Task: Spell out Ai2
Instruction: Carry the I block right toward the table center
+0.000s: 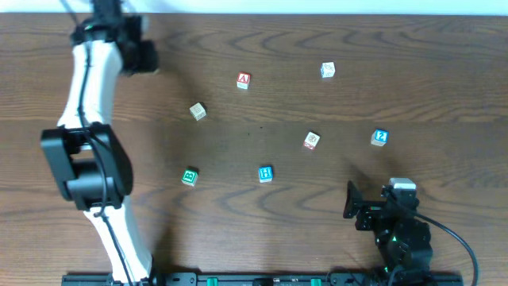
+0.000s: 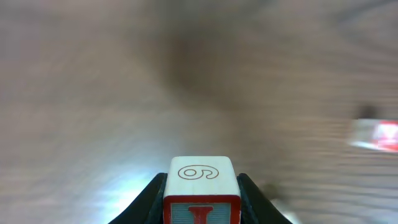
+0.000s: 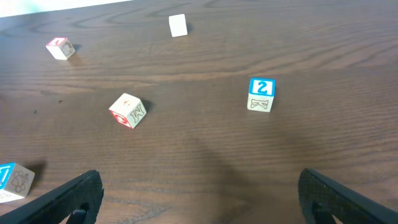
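Observation:
My left gripper is shut on the I cube, which shows a red I on the near face and a 6 on top, held above the blurred table. Overhead, that gripper is at the far left and hides its cube. The A cube lies at the far middle. The blue-framed 2 cube lies at the right. My right gripper stands wide open near the front right edge with nothing between its fingers.
Other cubes lie about: a blue H cube, a green-framed cube, a red-edged cube, a pale cube and a white cube. A blurred red-and-white cube shows at the left wrist view's right.

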